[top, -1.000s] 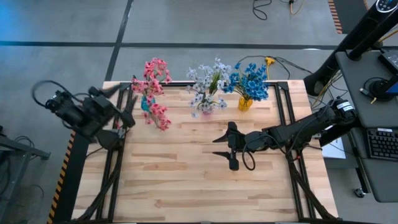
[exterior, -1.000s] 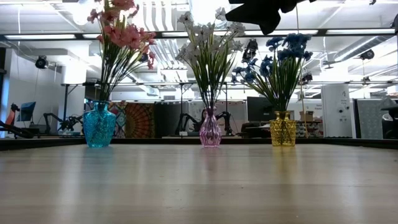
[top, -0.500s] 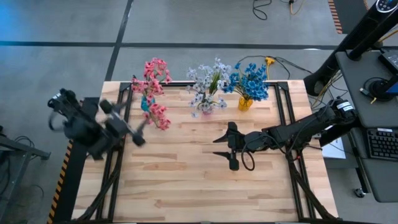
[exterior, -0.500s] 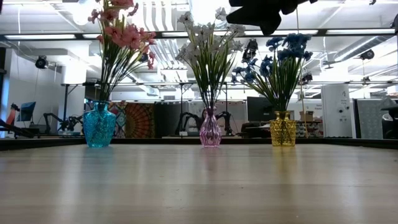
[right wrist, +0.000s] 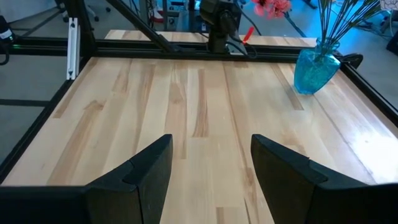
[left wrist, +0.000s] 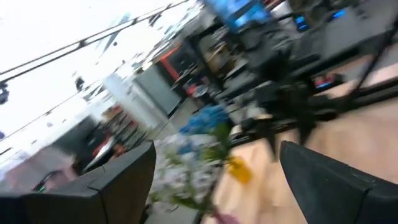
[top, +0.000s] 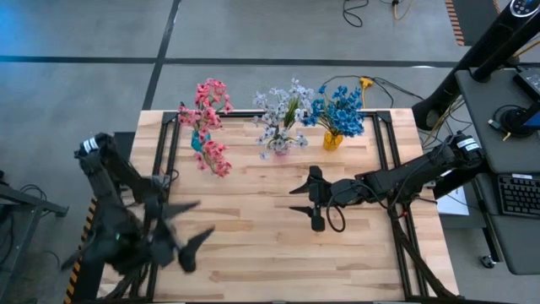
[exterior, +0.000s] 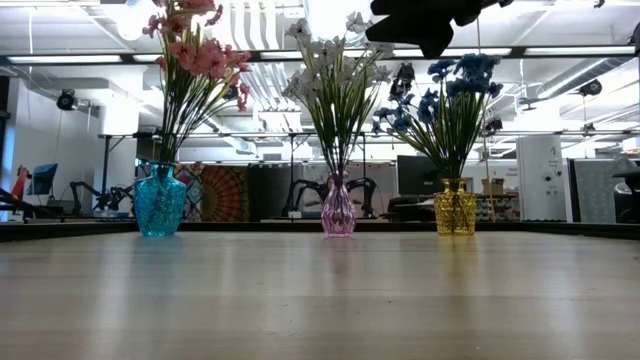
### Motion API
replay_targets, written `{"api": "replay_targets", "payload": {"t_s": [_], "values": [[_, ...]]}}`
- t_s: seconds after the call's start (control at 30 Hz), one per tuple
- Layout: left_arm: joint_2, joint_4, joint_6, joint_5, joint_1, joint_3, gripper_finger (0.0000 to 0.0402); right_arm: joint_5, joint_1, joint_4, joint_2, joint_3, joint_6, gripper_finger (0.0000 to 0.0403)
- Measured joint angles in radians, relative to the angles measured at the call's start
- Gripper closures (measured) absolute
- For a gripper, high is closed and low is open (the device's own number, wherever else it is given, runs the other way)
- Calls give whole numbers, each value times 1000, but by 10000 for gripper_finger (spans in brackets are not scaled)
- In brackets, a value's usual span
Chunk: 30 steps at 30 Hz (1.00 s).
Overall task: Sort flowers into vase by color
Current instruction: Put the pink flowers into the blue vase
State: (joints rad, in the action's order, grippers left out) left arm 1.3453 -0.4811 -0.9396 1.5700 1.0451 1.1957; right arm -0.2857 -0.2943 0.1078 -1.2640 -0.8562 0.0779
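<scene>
Three vases stand in a row along the table's far edge. Pink flowers point(top: 207, 122) fill the teal vase point(exterior: 160, 201), pale lavender-white flowers point(top: 279, 116) the pink vase point(exterior: 338, 206), and blue flowers point(top: 339, 111) the yellow vase point(exterior: 455, 207); all stems stick into the vase mouths. My left gripper point(top: 205, 217) is open and empty above the table's near-left part. My right gripper point(top: 294, 200) hovers open and empty over the table's middle, pointing left; in the low view it is a dark shape at the top, my right gripper point(exterior: 430, 20).
Bare wood table top point(top: 278, 253) spreads in front of the vases. Black frame rails point(top: 384, 143) run along the table's left and right sides. The right wrist view shows the teal vase point(right wrist: 317, 68) and the left arm's base point(right wrist: 221, 22) at the table's left edge.
My left arm has swung away from the pink flowers at the far left, moving toward the table's near edge and turning as it went; its gripper now points right over the near-left part. Its wrist view is blurred by the motion.
</scene>
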Motion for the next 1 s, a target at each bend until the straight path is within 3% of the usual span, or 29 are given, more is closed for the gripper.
{"api": "replay_targets", "payload": {"t_s": [0.33,0.5,0.57,0.67,0.8,0.9,1.0], "values": [[102,3,459,-2,133,-148,79,28,0,0,0,0,9,193],[142,8,602,-68,106,-226,81,60,0,-4,0,0,23,193],[142,1,645,-197,40,-246,85,61,0,-4,0,0,24,193],[144,24,670,-530,-87,-278,93,61,0,-9,0,0,27,193],[141,111,735,-709,-203,-286,108,61,0,-60,0,0,36,193],[137,183,792,-698,-241,-293,126,60,0,-93,0,0,35,193],[137,371,969,-587,-268,-301,147,58,0,-96,0,0,35,193]]}}
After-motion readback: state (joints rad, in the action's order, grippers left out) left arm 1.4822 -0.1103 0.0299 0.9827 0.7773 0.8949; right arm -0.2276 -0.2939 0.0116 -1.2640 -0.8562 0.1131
